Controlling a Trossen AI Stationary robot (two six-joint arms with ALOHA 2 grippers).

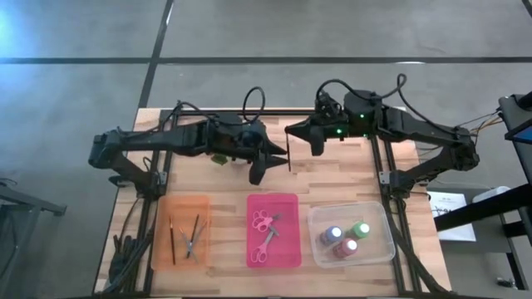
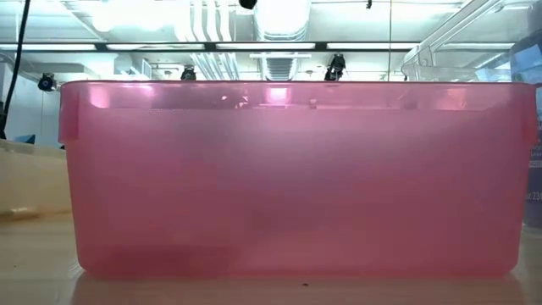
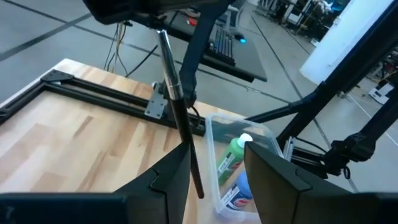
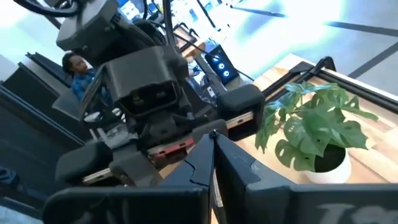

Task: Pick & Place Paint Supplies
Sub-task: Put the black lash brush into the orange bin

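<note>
My right gripper (image 1: 290,135) hangs over the middle of the table, shut on a thin dark-handled brush (image 1: 288,154) that hangs down from it. My left gripper (image 1: 259,172) is open just to the left of that brush. In the left wrist view the brush (image 3: 185,140) shows between my open fingers, close to one fingertip (image 3: 180,163); I cannot tell whether they touch. Along the near edge, an orange tray (image 1: 199,203) holds brushes, a pink tray (image 1: 290,253) holds pink-handled scissors (image 1: 264,232), and a clear tub (image 1: 378,214) holds paint bottles (image 1: 347,238). My right gripper pinches the brush between its two shut fingers at its upper end, above the silvery ferrule (image 3: 165,62). The brush hangs slightly tilted below the fingers, its dark handle (image 3: 189,155) pointing down, clear of the table.
A green leafy potted plant (image 4: 311,132) stands at the back of the table, mostly under the left arm in the high view. The pink tray's wall (image 2: 288,169) fills the low view. Bare wood lies between the arms and the trays.
</note>
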